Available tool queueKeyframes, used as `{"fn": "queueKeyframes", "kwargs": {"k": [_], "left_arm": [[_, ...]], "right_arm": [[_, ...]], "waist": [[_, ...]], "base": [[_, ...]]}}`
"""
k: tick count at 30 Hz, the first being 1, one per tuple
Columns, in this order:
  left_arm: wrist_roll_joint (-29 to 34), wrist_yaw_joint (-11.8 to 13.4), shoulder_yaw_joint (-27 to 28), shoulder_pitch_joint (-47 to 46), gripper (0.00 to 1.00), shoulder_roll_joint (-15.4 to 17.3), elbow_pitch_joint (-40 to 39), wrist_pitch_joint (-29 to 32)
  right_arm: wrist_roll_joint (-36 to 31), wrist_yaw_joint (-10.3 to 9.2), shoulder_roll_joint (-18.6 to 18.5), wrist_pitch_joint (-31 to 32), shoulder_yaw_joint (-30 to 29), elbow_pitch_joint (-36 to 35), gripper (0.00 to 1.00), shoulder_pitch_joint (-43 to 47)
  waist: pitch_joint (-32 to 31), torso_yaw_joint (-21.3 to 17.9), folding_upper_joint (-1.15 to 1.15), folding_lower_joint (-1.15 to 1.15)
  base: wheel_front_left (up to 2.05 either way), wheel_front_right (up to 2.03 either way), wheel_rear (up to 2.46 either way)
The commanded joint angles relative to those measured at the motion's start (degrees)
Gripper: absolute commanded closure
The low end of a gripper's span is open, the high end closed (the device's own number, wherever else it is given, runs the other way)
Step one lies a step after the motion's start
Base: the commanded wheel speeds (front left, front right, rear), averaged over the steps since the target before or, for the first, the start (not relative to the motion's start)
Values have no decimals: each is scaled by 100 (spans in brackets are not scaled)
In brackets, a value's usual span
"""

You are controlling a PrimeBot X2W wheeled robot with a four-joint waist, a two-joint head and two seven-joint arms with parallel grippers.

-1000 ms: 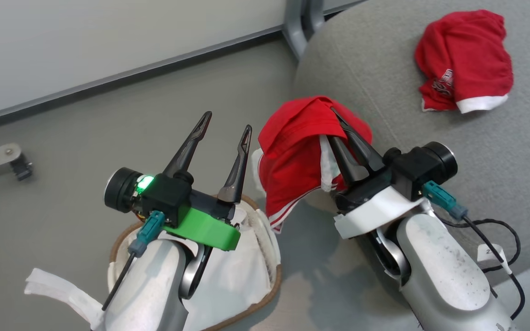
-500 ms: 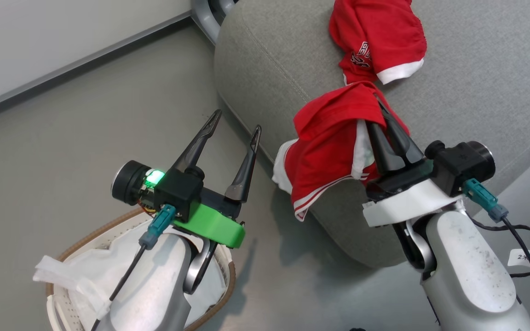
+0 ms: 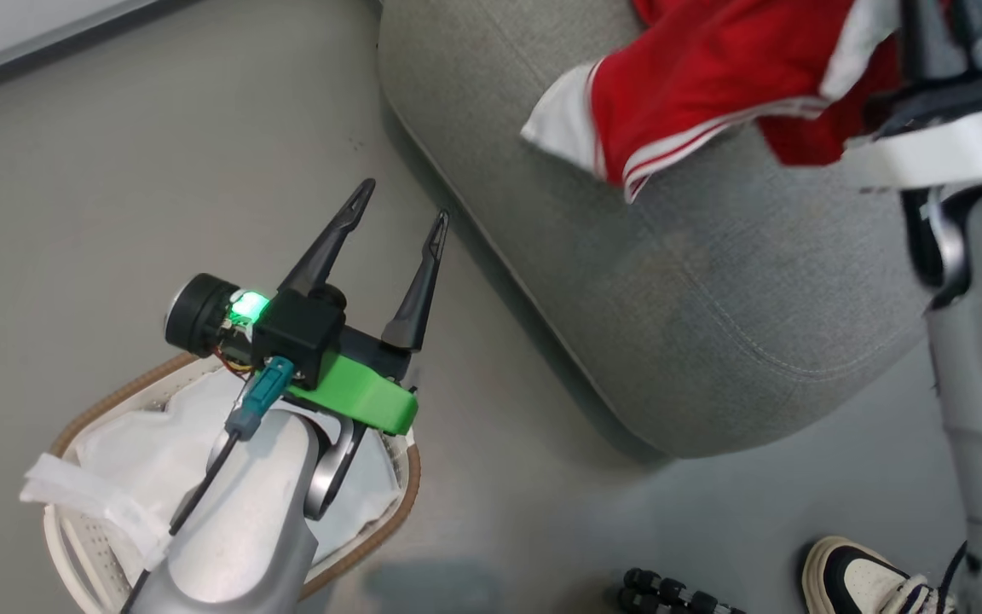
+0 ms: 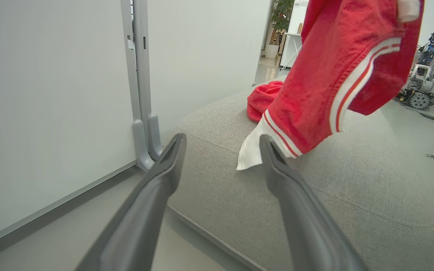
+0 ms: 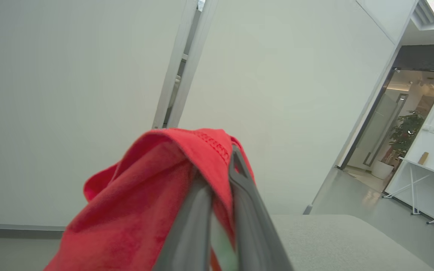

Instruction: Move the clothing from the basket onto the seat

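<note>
The red clothing (image 3: 713,77), with white trim and stripes, hangs over the grey seat (image 3: 713,298) at the top of the head view. My right gripper (image 5: 219,165) is shut on a fold of this clothing (image 5: 145,203), and the cloth drapes over its fingers. In the left wrist view the garment's (image 4: 333,86) white hem dangles just above the seat (image 4: 333,180). Another red piece (image 4: 262,99) lies further back on the cushion. My left gripper (image 3: 401,205) stands open and holds nothing, above the basket (image 3: 406,477) at the lower left, which holds a white sheet (image 3: 141,452).
The basket stands on grey floor beside the seat's rounded edge. A person's shoe (image 3: 857,580) and a black jointed object (image 3: 670,593) lie on the floor at the bottom right. A grey partition post (image 4: 141,94) and white wall stand behind the seat.
The head camera has swung, shifting the whole picture. My right gripper has carried the red clothing from beside the seat's edge to over the cushion. The left gripper stays open.
</note>
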Motion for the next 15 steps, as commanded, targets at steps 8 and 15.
{"fn": "queueKeyframes", "kwargs": {"k": [8, 15], "left_arm": [[93, -15, -74, -371, 0, 170, 65, 5], [82, -15, -131, -592, 0, 165, 92, 6]], "right_arm": [[-507, -8, -634, -28, -1040, 939, 100, -1226], [-1103, -8, -916, -28, -2315, 1983, 100, -1721]], "waist": [[835, 584, 0, 0], [1151, 1037, 0, 0]], "base": [[0, 0, 0], [0, 0, 0]]}}
